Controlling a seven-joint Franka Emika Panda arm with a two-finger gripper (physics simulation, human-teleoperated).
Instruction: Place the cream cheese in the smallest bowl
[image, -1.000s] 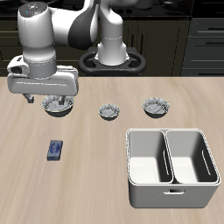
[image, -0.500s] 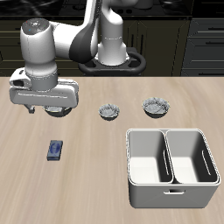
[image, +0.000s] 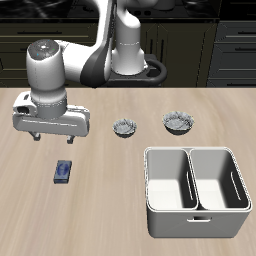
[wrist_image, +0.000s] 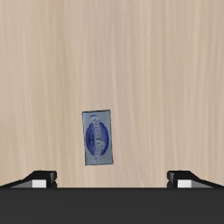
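Observation:
The cream cheese (image: 64, 171) is a small grey-blue box with a dark blue label, lying flat on the wooden table left of its middle. My gripper (image: 54, 136) hangs open above and slightly behind it, holding nothing. In the wrist view the cream cheese (wrist_image: 98, 137) lies on bare wood between and ahead of the two fingertips (wrist_image: 39, 178), apart from both. The smallest bowl (image: 124, 127) is grey-white and speckled, standing mid-table beside the gripper's arm, and appears to hold nothing.
A wider speckled bowl (image: 178, 122) stands past the smallest one. A big white double bin (image: 195, 190) sits near the table's front edge. Dark cabinets run behind the table.
The gripper has come down and forward toward the cream cheese, and its hand now covers a bowl that showed behind it earlier. The fingers stay open.

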